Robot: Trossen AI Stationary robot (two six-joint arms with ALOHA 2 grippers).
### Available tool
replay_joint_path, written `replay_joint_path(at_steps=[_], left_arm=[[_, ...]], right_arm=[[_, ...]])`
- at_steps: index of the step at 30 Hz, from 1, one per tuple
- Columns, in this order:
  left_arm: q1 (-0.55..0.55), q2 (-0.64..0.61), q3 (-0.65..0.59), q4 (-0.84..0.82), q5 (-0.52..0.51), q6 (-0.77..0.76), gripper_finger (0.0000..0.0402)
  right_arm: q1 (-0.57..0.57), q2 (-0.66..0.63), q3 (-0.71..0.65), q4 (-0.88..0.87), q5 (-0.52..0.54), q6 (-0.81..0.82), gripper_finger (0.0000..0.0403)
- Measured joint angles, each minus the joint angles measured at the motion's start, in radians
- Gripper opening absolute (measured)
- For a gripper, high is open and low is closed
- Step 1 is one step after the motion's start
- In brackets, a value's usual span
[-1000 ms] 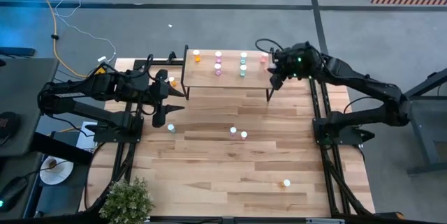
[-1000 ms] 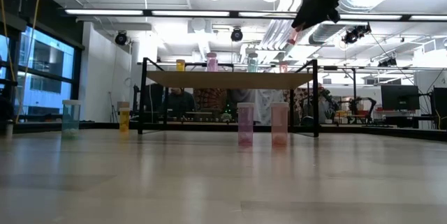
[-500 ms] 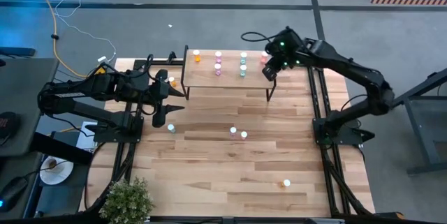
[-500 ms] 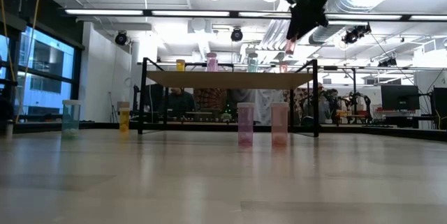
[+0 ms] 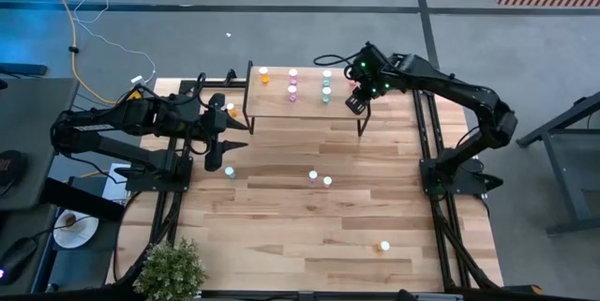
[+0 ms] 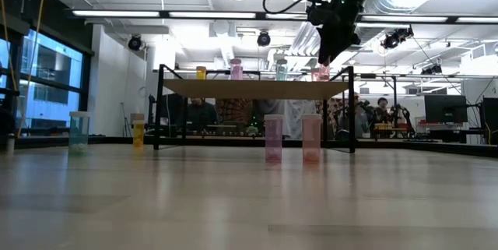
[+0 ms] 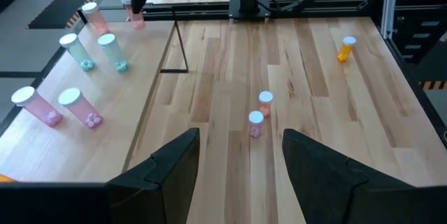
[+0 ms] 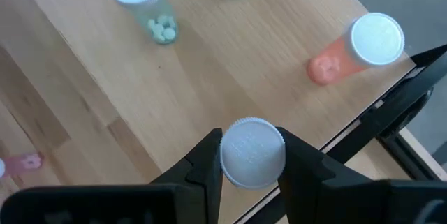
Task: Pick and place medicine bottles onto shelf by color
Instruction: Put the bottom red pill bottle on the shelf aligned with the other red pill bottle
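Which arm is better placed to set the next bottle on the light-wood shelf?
The right. The right gripper is shut on a white-capped bottle above the light-wood shelf, beside a red bottle. The left gripper is open, off the shelf's end, holding nothing.

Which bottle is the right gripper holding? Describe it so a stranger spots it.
Find the small wooden shelf at the table's far edge. At its right end hangs the right gripper. The bottle is the only white-capped one gripped; its neighbours stand free.

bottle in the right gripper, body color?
Light red bottle in the right gripper, clearest in the low view.
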Motion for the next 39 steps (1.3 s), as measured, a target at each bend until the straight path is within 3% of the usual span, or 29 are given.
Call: replay_joint_path(at_steps=[39], left_arm=[[0.0, 0.0, 0.0, -0.003, 0.0, 0.001, 0.0195]], right_arm=[[0.025, 0.05, -0.001, 0.022, 0.039, 0.008, 0.0094]])
